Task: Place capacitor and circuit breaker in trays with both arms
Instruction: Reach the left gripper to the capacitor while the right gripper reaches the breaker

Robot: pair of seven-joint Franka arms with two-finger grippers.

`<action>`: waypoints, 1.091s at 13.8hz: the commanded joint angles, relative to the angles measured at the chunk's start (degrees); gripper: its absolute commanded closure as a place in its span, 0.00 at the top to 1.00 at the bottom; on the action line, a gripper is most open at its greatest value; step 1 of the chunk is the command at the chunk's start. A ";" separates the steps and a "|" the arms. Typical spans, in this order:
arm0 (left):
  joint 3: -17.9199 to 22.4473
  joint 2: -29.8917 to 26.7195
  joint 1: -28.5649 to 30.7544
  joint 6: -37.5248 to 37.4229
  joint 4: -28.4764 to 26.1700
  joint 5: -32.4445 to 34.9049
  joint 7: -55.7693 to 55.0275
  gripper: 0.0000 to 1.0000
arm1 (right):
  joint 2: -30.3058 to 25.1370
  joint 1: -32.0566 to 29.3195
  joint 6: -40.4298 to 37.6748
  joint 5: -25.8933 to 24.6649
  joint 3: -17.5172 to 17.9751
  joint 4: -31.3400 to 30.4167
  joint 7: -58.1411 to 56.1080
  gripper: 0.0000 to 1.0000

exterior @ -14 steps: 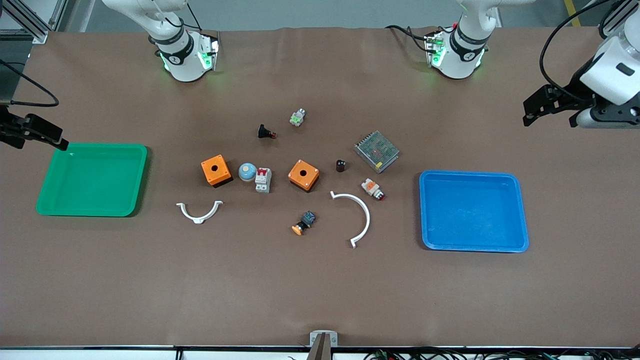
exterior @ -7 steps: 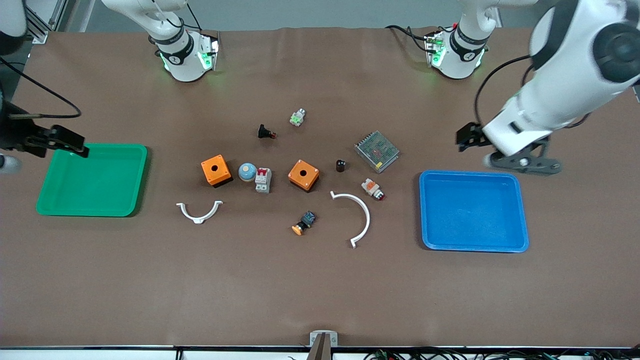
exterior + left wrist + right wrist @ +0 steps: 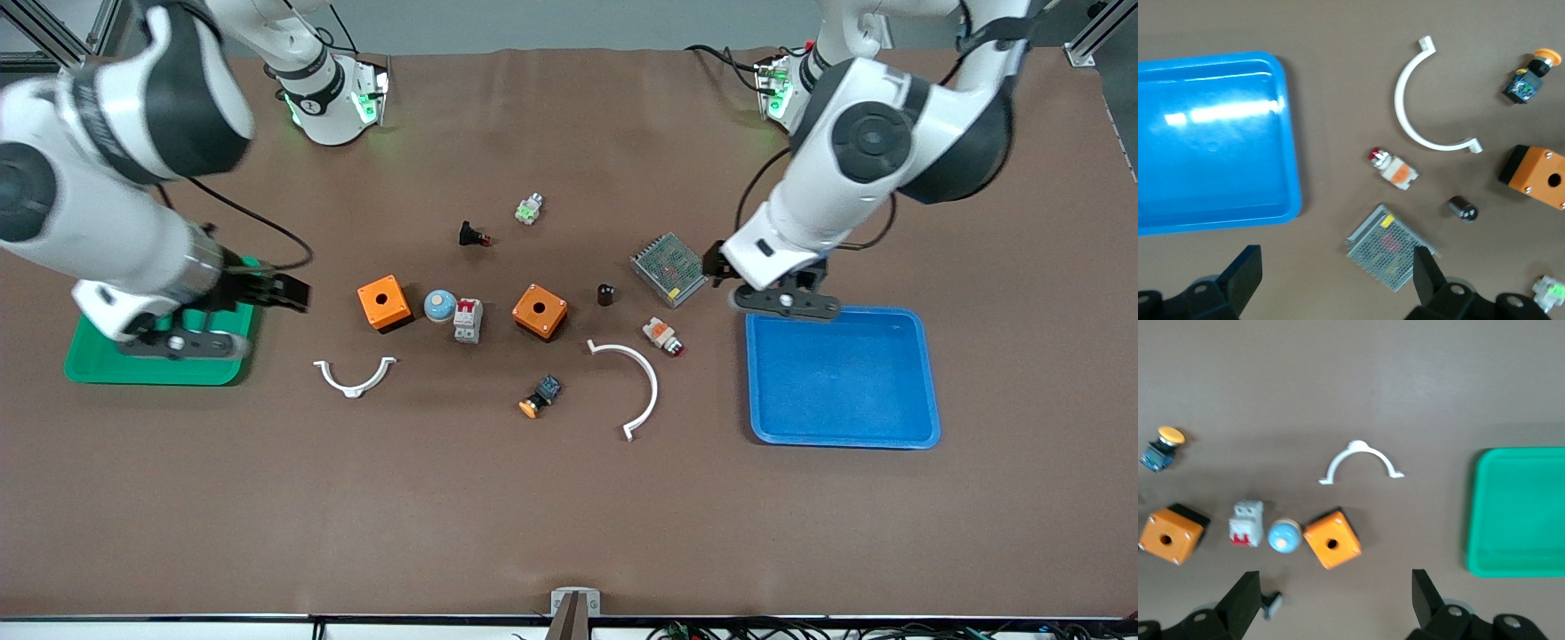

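The capacitor (image 3: 605, 294), a tiny black cylinder, stands on the table between an orange box (image 3: 540, 311) and a metal mesh box (image 3: 669, 268); it also shows in the left wrist view (image 3: 1463, 208). The circuit breaker (image 3: 468, 320), white-grey with red toggles, lies beside a blue dome button (image 3: 440, 305); the right wrist view shows it too (image 3: 1247, 523). My left gripper (image 3: 713, 265) (image 3: 1336, 280) is open and empty, over the table between the mesh box and the blue tray (image 3: 840, 440). My right gripper (image 3: 292, 293) (image 3: 1335, 600) is open and empty, over the table between the green tray (image 3: 98, 360) and another orange box (image 3: 384, 303).
Two white curved clips (image 3: 354, 378) (image 3: 636, 382), a white-and-orange button (image 3: 662, 335), an orange-capped button (image 3: 540, 396), a black push-button (image 3: 474, 236) and a small green-lit part (image 3: 529, 209) lie around the middle. Both trays hold nothing.
Both arms have swung in from the table's ends toward the middle. The left gripper has come beside the mesh box, and the right gripper has crossed the green tray toward the orange box.
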 commanded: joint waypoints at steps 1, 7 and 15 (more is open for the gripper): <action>-0.18 0.81 -3.78 12.03 -8.49 -0.20 -5.59 1.00 | 2.34 7.21 -0.07 -0.32 -0.40 0.86 4.19 1.00; -0.10 13.90 -14.60 27.79 -9.05 -0.02 -30.11 0.92 | 5.69 14.88 11.24 2.75 0.04 -7.03 14.39 1.00; -0.01 21.91 -17.16 33.43 -7.64 0.86 -33.04 0.68 | 5.95 15.50 30.60 4.34 0.04 -22.70 14.31 1.00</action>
